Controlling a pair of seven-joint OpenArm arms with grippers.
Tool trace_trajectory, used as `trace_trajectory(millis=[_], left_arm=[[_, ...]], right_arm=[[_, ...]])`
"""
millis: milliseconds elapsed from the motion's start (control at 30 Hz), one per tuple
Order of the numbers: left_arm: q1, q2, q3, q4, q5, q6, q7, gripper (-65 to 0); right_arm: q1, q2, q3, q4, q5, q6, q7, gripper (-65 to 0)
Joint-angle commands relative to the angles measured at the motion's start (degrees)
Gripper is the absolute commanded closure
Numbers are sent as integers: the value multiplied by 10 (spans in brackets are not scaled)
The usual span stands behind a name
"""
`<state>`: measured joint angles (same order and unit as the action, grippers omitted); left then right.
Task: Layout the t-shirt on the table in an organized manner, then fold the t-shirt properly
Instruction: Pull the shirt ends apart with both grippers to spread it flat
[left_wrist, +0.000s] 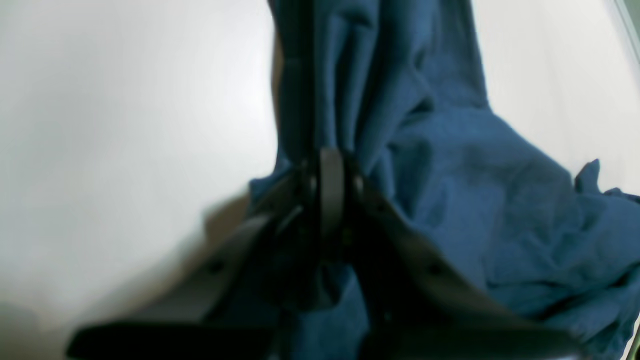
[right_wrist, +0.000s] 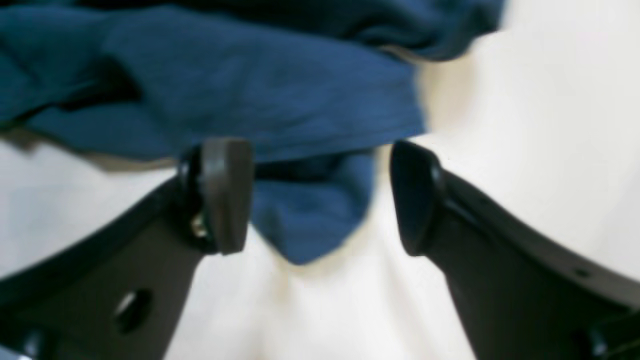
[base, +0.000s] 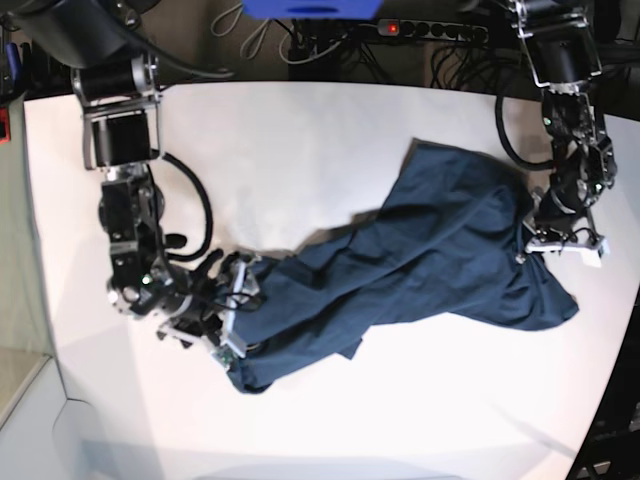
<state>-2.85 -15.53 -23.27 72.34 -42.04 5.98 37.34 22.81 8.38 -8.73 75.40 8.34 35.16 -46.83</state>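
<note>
I see the shirt stretched in a long, bunched band across the white counter, running from my left arm's side of the base view down toward my right arm's side. It is rumpled and twisted, not spread flat; the wider end lies by the left arm, the narrower end trails to the right arm.

My left end effector is clamped tight on a gathered fold of shirt; in its wrist view the cloth bunches right at the closed tips and drapes away over the counter. In the base view this end effector sits at the shirt's wide end, near the counter's edge.

My right end effector stands wide, holding nothing. In its wrist view a corner of shirt hangs between the 2 pads without either one touching it that I can tell. In the base view it sits at the shirt's narrow end, low over the counter.
</note>
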Motion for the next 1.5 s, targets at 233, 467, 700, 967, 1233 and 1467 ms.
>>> trace_trajectory(millis=[233,467,700,967,1233,1467], left_arm=[[-6,-10,-2,8,-6,-1,-5,-5],[2,-9,-2,9,-6,-1,-4,-5],[3,-5,-2,9,-6,-1,-3,-5],[10,-5,1,9,-6,-1,-4,-5],[6,-8,-1,-10,-6,-1,-4,-5],[-6,-6,2,-17,-6,-1,-4,-5]], right_arm=[[22,-9,2,-95,6,1,95,-456],[43,-21,4,-148,6,1,108,-456],[47,-37,7,-149,6,1,115,-453],[47,-49,3,-149,7,1,128,-237],[18,-26,7,-48,6,1,64,0],[-95,15,13,257,6,1,-59,0]])
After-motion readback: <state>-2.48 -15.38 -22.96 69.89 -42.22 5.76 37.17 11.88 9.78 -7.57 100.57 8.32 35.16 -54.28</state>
